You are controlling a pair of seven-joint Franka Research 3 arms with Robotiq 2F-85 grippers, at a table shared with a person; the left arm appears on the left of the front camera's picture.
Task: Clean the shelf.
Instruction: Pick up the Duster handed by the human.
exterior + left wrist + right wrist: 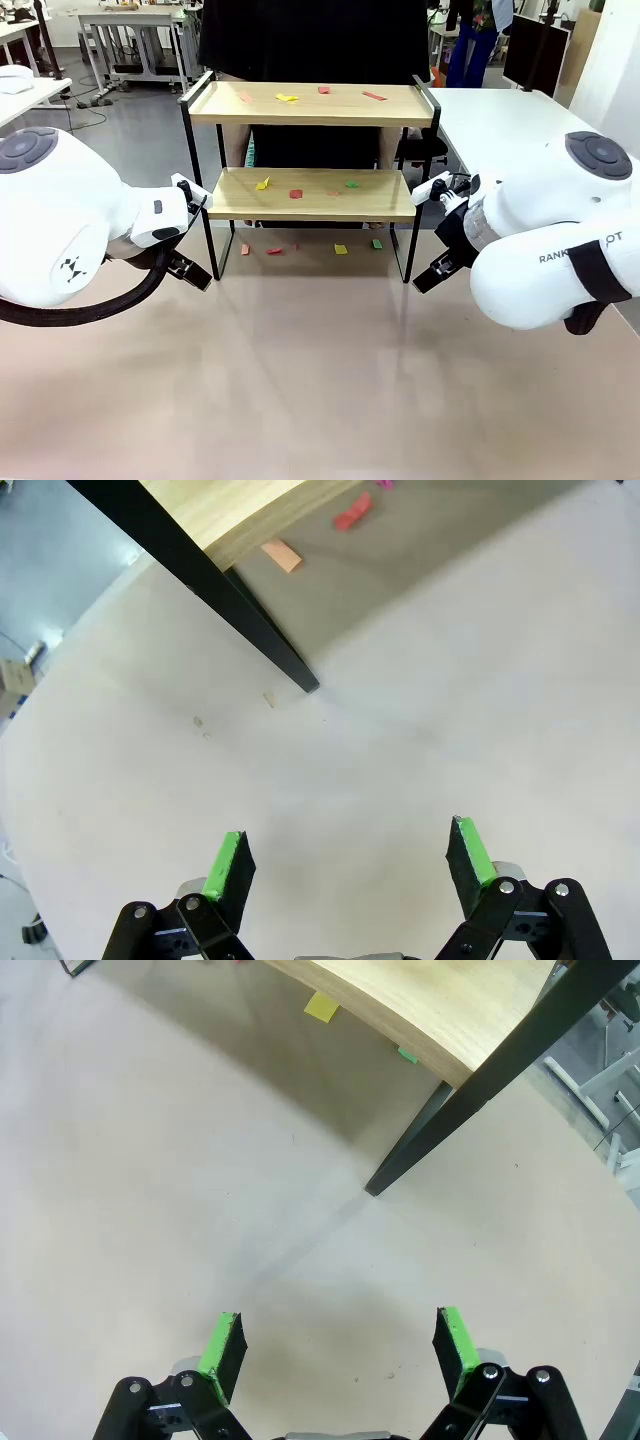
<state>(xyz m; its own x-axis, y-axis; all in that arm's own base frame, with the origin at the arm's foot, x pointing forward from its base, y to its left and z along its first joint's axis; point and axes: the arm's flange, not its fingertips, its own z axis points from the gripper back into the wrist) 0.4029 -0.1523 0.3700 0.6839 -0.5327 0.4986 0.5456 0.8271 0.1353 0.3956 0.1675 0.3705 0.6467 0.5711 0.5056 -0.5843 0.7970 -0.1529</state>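
left claw (347, 852) and right claw (340, 1342) gape wide and empty either side of the shelf (310, 108).

The shelf (310, 105) has smooth, matt boards of light wood in a thin black metal frame. Coloured scraps (288, 97) on and under the shelf look like matt paper. The beige surface (300, 380) beneath the shelf is smooth, matt. The arm shells (60, 220) are glossy white plastic.
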